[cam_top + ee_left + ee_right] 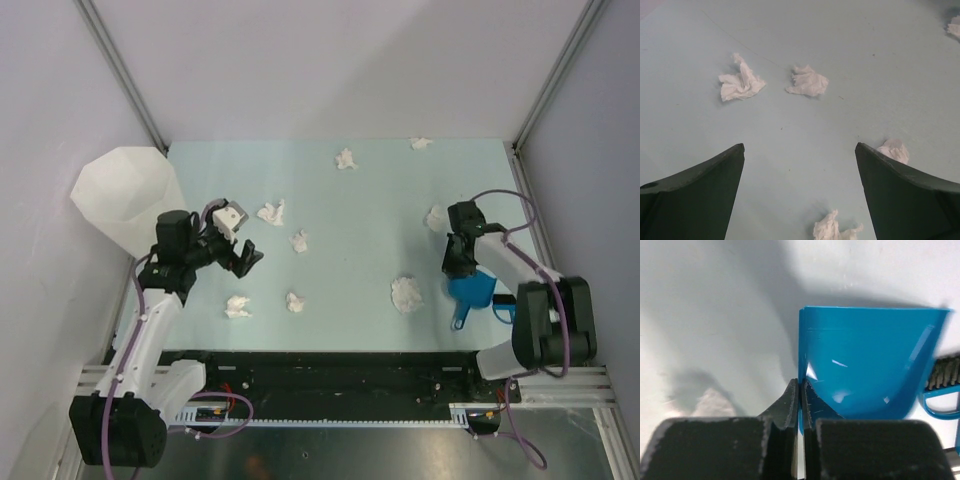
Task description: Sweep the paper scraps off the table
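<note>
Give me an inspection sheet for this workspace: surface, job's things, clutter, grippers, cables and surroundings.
Surface: table, pale green, matte.
Job's things: paper scraps, eight white wads in view, scattered across the table; white bin at the left edge; brush beside the dustpan.
Clutter: none in view.
Grippers: left gripper open above scraps, holding nothing; right gripper shut on the side wall of the blue dustpan.
Cables: purple cables run along both arms, away from the scraps.
Surroundings: grey walls, metal frame rails.
</note>
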Available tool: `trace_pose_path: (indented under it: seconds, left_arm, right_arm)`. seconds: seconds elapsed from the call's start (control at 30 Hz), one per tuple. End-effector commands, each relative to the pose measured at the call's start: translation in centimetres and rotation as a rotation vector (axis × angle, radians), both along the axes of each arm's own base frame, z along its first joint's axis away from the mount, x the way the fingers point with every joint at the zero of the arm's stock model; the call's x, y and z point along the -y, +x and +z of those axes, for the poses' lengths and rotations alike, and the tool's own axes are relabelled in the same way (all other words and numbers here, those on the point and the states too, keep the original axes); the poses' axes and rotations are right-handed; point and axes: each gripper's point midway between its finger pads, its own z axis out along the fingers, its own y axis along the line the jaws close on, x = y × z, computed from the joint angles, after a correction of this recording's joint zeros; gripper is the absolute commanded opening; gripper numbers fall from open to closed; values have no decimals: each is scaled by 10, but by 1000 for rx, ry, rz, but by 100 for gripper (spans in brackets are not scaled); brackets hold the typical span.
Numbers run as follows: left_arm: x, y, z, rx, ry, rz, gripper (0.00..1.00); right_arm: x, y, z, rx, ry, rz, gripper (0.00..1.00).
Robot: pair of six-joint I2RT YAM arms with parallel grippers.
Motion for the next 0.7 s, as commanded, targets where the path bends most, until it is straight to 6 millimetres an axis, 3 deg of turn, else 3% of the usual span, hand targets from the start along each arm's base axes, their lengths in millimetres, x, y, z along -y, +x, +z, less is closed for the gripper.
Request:
trace_pose_path:
  seconds: [0.0,0.1,0.17,0.2,0.23,0.27,0.37,0.4,0.43,0.5,0.53,0.6,0.63,0.67]
  left_arm:
    - [-2,-5,26,22,13,6,97]
    - [-3,-5,28,14,18,16,97]
    - [-5,-3,30,11,23,31,97]
    - [-6,-2,30,10,24,34,97]
    - [-6,-1,30,7,24,40,97]
    - [-6,0,30,3,22,43,97]
    - [-4,-1,30,-5,10,34,97]
    - [-3,-2,27,-14,5,26,97]
    - [-3,-3,25,-18,7,26,97]
    - [-5,-3,18,-31,17,40,97]
    - [-7,-2,16,-32,25,49,97]
    - [-11,-2,10,-41,45,68,97]
    - [-13,-1,8,-44,51,71,97]
    - [-13,-2,6,-41,58,69,97]
  right_arm:
    - [-13,41,99,346,80,-43,0]
    - [-32,52,162,573,185,-85,0]
    - [-66,60,196,691,277,-53,0]
    - [-77,65,203,719,293,-46,0]
    - [-110,69,217,774,347,18,0]
    - [-126,75,221,795,371,31,0]
    - [-184,101,218,815,454,62,0]
    - [-201,117,192,774,455,49,0]
    - [-213,122,183,752,463,54,0]
    - [-228,139,168,720,464,24,0]
    - [-233,147,137,663,426,11,0]
    - [-242,157,122,639,424,-12,0]
    - [-246,160,100,600,417,-28,0]
    - [-251,163,93,587,424,-29,0]
